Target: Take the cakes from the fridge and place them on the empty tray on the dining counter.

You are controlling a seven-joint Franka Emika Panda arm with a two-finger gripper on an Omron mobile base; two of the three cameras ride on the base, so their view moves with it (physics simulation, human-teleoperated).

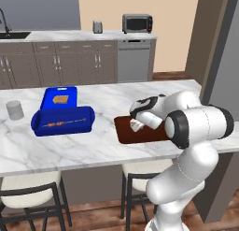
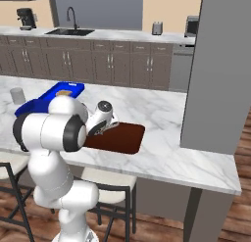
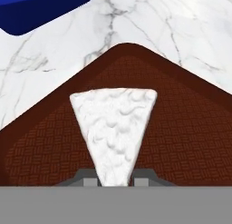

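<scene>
A white-frosted wedge slice of cake [image 3: 114, 130] is gripped at its narrow tip by the closed pincer [image 3: 115, 181], its long axis pointing straight ahead, over the dark brown woven-patterned rectangular tray [image 3: 190, 128]. The white arm [image 1: 196, 125] is bent low over the marble counter [image 1: 70, 146].

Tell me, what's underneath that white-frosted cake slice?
The dark brown tray lies under the cake slice, resting on the marble dining counter. The slice's narrow tip sits between the jaws; whether its underside touches the tray is hidden.

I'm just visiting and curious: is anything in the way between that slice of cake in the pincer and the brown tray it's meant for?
Nothing visible. The pincer is shut on the cake right above the tray, whose brown floor under the slice is bare.
</scene>
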